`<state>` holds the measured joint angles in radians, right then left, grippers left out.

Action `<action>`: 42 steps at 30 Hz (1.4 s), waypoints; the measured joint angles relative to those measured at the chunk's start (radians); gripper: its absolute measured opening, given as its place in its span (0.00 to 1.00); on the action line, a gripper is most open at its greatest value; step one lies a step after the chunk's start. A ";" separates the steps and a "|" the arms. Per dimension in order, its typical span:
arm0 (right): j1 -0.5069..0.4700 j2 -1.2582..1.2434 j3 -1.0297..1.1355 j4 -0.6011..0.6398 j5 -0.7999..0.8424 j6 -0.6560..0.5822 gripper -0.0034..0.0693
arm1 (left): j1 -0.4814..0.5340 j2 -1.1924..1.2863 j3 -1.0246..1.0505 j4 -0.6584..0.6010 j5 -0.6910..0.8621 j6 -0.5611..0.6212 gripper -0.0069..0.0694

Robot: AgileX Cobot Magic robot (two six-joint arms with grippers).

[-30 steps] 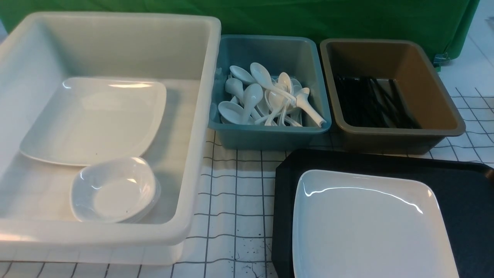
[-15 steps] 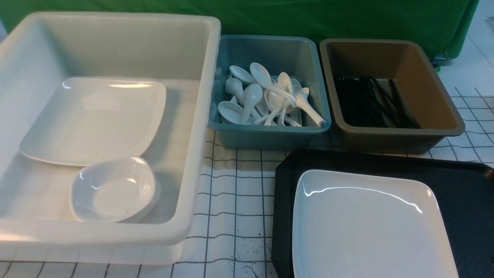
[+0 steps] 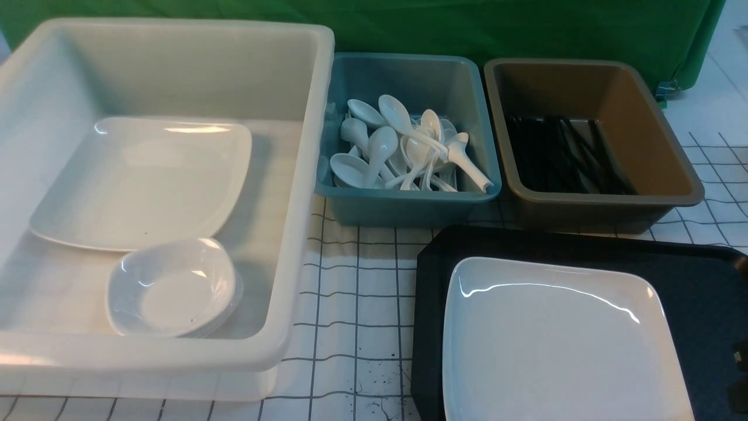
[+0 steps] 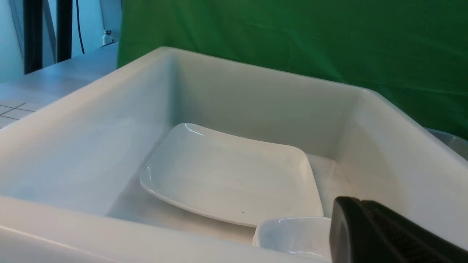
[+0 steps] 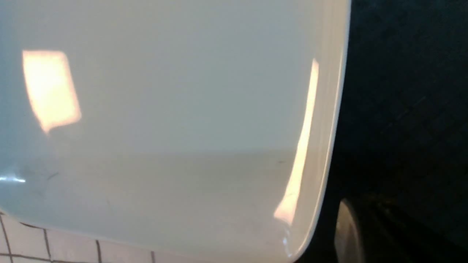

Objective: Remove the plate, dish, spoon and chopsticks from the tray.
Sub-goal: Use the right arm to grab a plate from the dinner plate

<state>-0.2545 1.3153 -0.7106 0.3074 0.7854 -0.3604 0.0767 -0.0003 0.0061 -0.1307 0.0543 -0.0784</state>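
Though only one pale fingertip of the right end effector (image 5: 349, 233) showed in its wrist view, low beside the plate's rim over the tray, its jaws were fully closed, with nothing visibly in its grip. A dark sliver of it showed at the right edge of the front view.

The plate (image 3: 555, 339) lay flat on the tray (image 3: 701, 292), filling its left part, and the gridded cloth (image 3: 356, 292) showed just past one plate corner in the right wrist view. Directly behind the tray stood a brown bin (image 3: 584, 213) holding chopsticks (image 3: 561, 155), its front wall very near the tray's far rim. Left of that sat a teal bin (image 3: 409, 210) piled with spoons (image 3: 403, 146). A green backdrop (image 3: 467, 29) closed off the far side of the worktop.

A strip of bare cloth lay between the tray and the tall white tub (image 3: 318, 146) on the left, whose high right wall stood between the plate and the tub's floor. Inside lay a speckled plate (image 3: 146, 181), with stacked dishes (image 3: 172, 286) just beside its near edge.

Of the left end effector (image 4: 384, 233), one black finger showed near the tub's near wall; whether it was open or closed I could not tell.
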 joint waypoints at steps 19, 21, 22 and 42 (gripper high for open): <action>-0.006 0.392 -0.028 0.081 0.000 0.076 0.64 | 0.000 0.000 0.000 0.001 -0.003 0.000 0.10; -0.010 0.399 -0.033 0.088 0.007 0.088 0.65 | 0.000 0.000 0.000 0.001 -0.003 0.000 0.10; -0.011 0.399 -0.033 0.094 0.009 0.090 0.65 | 0.000 0.000 0.000 0.001 -0.003 0.000 0.10; -0.009 0.356 -0.189 -0.032 0.314 0.137 0.64 | 0.000 0.000 0.000 0.001 -0.004 0.000 0.10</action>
<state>-0.2631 1.6710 -0.8996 0.2753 1.0997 -0.2237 0.0767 -0.0003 0.0061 -0.1295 0.0503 -0.0784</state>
